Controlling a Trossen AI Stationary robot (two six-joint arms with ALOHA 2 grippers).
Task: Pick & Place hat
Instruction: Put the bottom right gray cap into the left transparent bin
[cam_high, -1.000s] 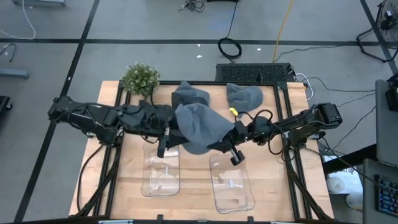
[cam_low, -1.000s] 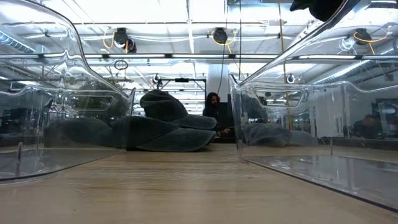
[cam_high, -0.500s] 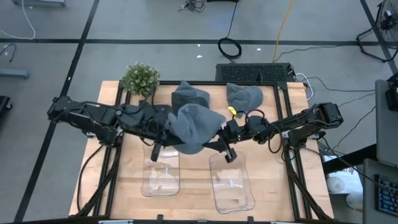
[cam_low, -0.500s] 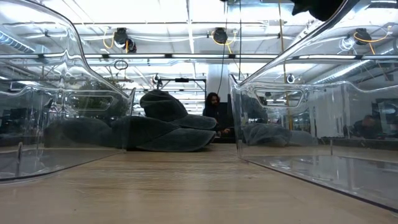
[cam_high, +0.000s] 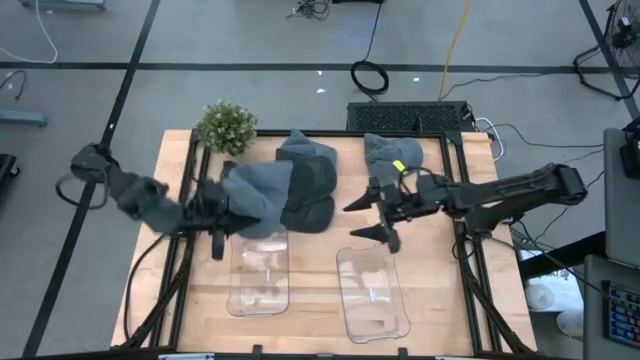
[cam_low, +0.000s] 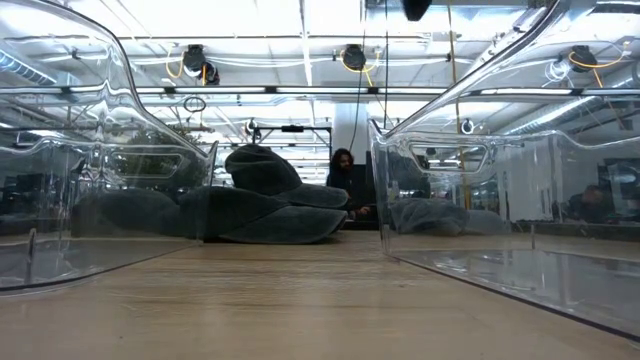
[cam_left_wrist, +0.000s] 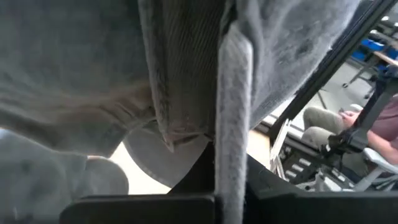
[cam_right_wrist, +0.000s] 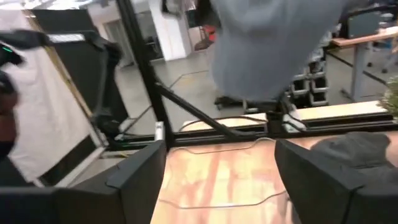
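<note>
One grey hat (cam_high: 262, 192) is pinched between the closed fingers of the left gripper (cam_high: 218, 222), draped above the far end of the left clear bin (cam_high: 260, 282). No hat is held by the right gripper (cam_high: 372, 218), whose fingers are spread wide over the tabletop (cam_high: 310, 300).

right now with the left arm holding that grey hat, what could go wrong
The left gripper is shut on only a fold of the grey hat, so the hat could slip free. It hangs beside other hats lying on the table, so it might drag one along. The left clear bin is narrow, so the hat may drape over its rim.
</note>
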